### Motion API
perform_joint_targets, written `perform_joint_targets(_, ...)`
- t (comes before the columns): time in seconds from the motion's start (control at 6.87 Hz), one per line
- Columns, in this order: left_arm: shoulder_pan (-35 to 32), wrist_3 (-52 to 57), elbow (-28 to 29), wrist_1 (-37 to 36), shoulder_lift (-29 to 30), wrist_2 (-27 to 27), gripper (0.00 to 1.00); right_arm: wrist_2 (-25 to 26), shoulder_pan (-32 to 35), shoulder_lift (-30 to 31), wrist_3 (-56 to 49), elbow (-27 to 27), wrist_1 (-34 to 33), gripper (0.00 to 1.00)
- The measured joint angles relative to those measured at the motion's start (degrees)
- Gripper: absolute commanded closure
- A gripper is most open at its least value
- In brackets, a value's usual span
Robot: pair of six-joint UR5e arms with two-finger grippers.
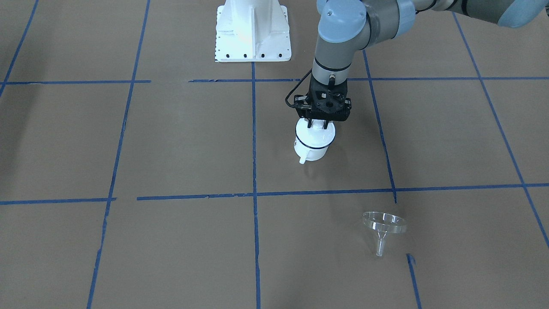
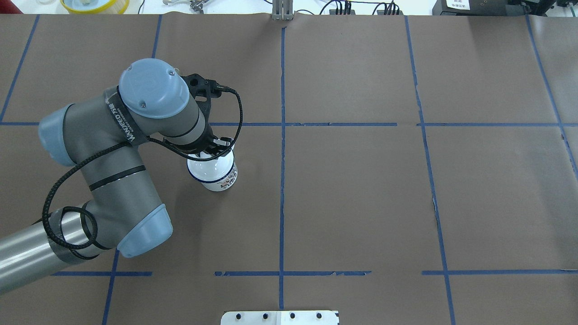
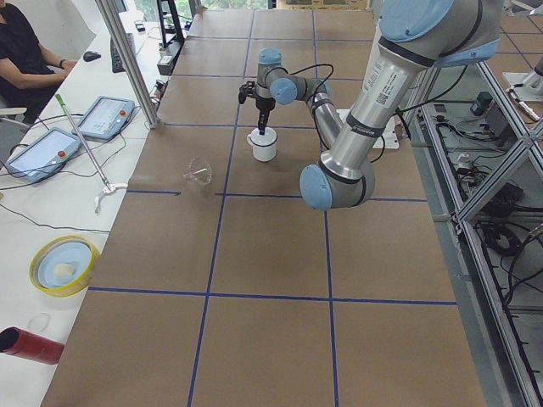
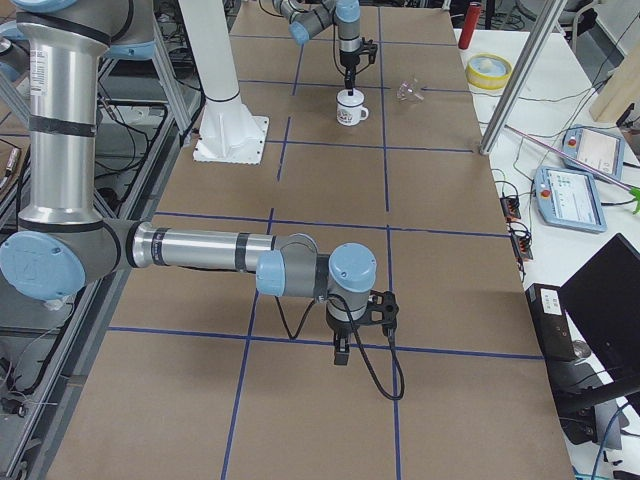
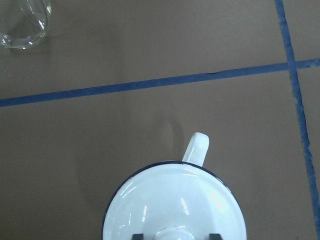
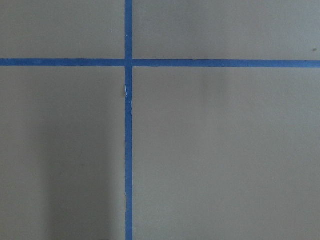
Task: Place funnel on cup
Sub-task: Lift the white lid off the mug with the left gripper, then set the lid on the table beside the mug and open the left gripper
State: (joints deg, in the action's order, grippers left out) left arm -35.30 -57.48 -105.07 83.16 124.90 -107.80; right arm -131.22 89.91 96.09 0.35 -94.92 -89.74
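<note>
The funnel (image 1: 384,226) is left untouched on the worktop (image 1: 171,141), well apart from the cup (image 1: 313,148), which is capped by a lid (image 5: 175,200) whose knob (image 5: 173,234) is straddled by the half-shut left hand (image 1: 318,125).

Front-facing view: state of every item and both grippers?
White enamel mug with dark blue rim: upright, covered by the lid.
Round white lid with a knob: seated on the mug.
Clear transparent funnel: lying tilted on the table, apart from the mug.
Left gripper: half-shut and closing, straddling the lid's knob.
Right gripper: above the table; open or shut, cannot tell.
</note>
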Motion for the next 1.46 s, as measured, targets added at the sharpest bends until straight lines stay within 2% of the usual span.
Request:
perform_joint_targets(0.58,-0.53,1.82,-3.96,-2.13,-0.62,0.06,1.00,0.00,0.00,0.01,0.00,0.03,0.00,0.00)
perform_joint_targets(0.87,-3.07,5.29,-8.41,-6.80,-0.27,-0.29,1.00,0.00,0.00,-0.01,0.00,0.02,0.00,0.00)
perform_joint_targets(1.16,-6.06,11.87,-9.97,-8.14,-1.29,-0.42,1.00,0.00,0.00,0.00,0.00,0.02,0.00,0.00)
perform_joint_targets(1.31,-6.97,15.26,-10.62,-6.54,-4.19,-0.44,1.00,0.00,0.00,-0.01,0.00,0.05,0.00,0.00)
perform_joint_targets(1.46,-7.42,16.70,-11.70,-1.81,-9.53,-0.43,1.00,0.00,0.00,-0.02,0.00,0.08,0.00,0.00)
